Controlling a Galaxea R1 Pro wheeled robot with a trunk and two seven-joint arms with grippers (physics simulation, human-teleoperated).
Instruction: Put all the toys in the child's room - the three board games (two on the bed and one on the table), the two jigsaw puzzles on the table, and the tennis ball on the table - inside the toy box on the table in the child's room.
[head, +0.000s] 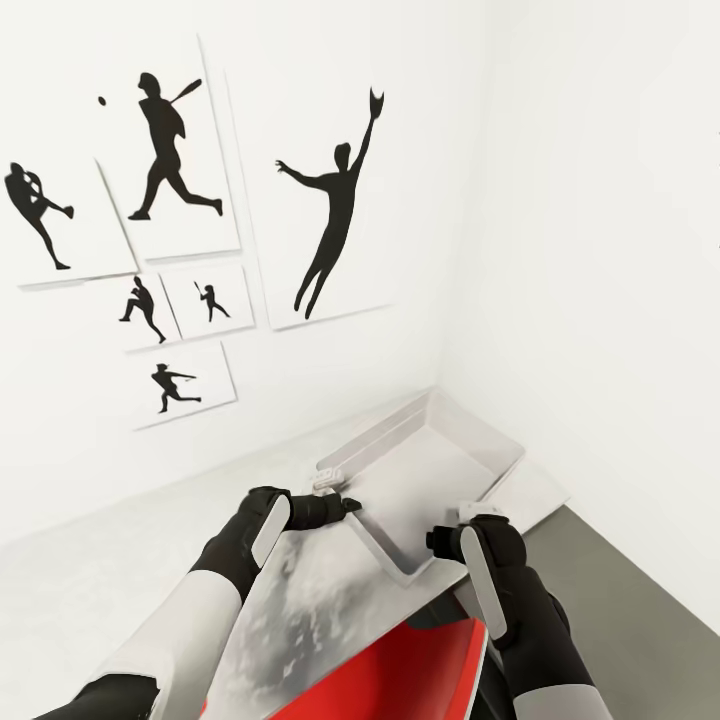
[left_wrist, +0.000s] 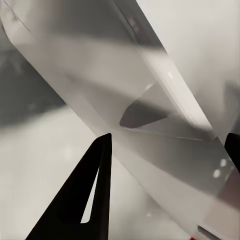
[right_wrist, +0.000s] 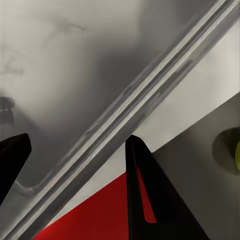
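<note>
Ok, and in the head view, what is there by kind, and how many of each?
Black silhouette wall pictures: 6
Light grey toy box: 1
Red flat thing at the bottom edge, what it is unclear: 1
Grippers, left gripper and right gripper, both at the box's near rim: 2
Total: 10
</note>
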